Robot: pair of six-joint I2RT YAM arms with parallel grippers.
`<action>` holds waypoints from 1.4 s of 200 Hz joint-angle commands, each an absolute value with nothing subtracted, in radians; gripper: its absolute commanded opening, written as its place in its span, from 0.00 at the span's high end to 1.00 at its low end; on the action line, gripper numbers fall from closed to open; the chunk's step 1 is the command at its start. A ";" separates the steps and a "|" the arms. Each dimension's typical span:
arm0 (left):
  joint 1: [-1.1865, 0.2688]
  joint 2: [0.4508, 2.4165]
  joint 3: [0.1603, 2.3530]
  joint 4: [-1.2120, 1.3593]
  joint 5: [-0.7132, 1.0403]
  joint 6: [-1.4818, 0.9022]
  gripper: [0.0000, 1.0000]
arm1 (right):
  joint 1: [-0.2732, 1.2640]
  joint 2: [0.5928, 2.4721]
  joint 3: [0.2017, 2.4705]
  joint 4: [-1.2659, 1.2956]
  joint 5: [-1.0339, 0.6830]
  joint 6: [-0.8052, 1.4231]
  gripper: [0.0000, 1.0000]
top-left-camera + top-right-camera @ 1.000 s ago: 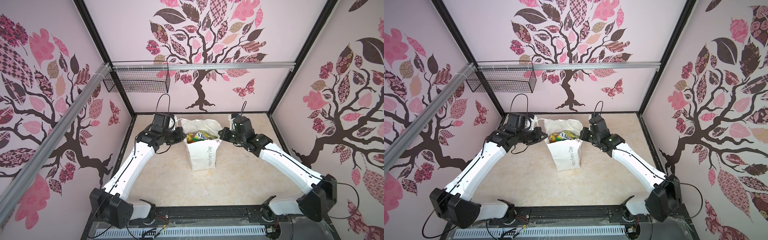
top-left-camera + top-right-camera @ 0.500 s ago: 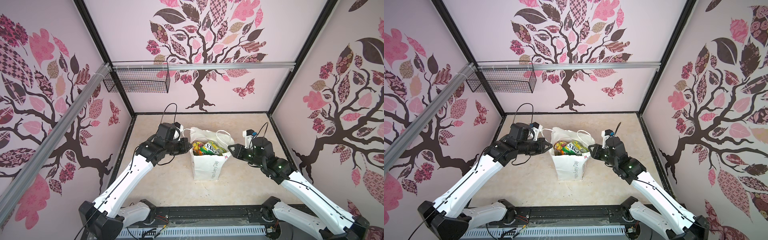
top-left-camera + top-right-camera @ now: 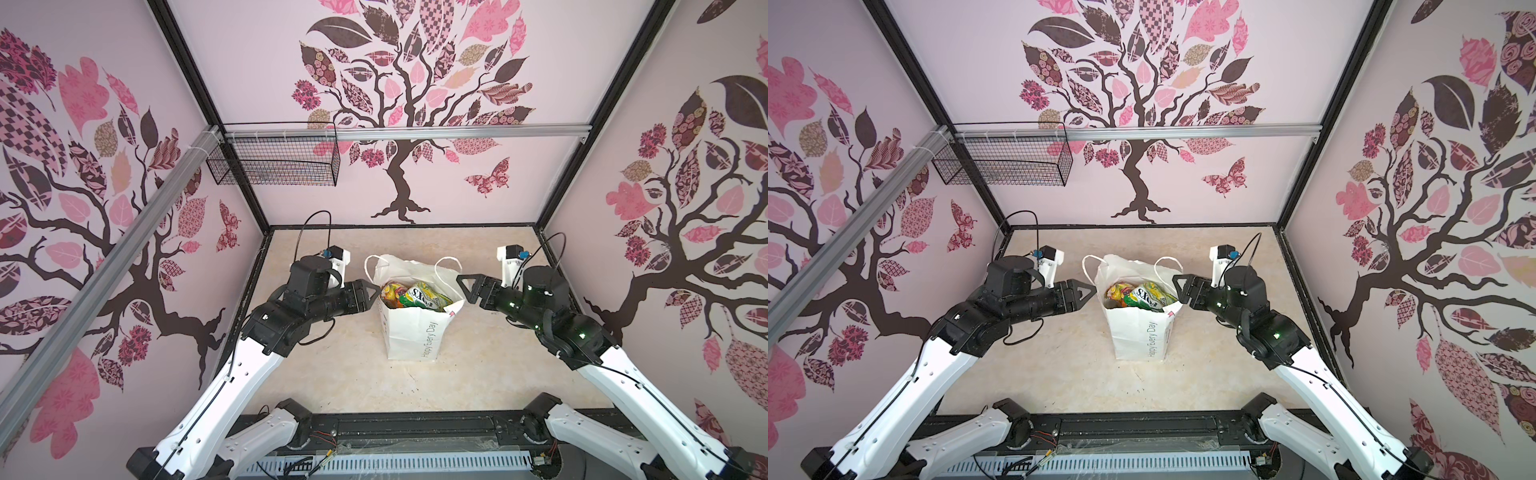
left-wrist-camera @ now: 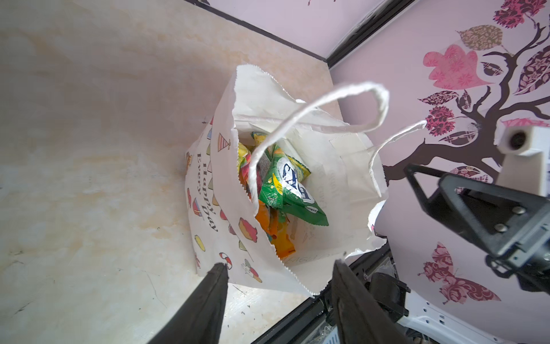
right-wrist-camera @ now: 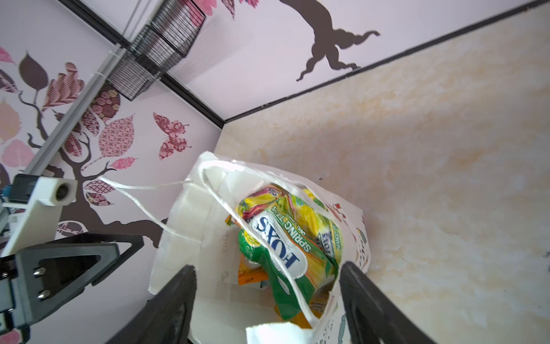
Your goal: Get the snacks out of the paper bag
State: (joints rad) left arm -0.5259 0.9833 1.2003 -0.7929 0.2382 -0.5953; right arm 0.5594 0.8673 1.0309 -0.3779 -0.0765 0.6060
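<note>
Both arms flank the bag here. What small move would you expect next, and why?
Probably the right gripper should dip into the open mouth of the paper bag toward the green FOX'S packet lying on top. Both it and the left gripper stand open and empty beside the rim, and the bag stands upright.

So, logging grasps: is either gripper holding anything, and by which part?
Nothing is held. The left gripper and the right gripper both stand open, one on each side of the paper bag.

Beige marbled tabletop [image 3: 332,374], white paper bag [image 3: 411,336] standing upright mid-table
</note>
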 commanded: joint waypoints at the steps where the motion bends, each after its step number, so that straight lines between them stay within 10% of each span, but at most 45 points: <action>1: -0.529 0.945 1.282 -0.800 0.178 -0.461 0.39 | 0.564 0.859 1.129 -0.346 -0.115 0.514 0.22; 112: -0.529 0.893 1.349 -0.571 0.368 0.102 0.28 | 0.686 1.174 1.443 -0.372 -0.360 0.473 0.35; 280: -0.528 0.718 0.962 -0.287 0.243 0.155 0.16 | 0.837 1.583 1.645 -0.793 0.001 0.402 0.39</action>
State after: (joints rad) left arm -0.5262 0.7280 0.9947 -0.3412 0.2478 0.1707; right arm 0.8345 1.5742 1.6554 -0.7898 -0.0513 0.3882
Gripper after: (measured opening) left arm 0.835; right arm 0.611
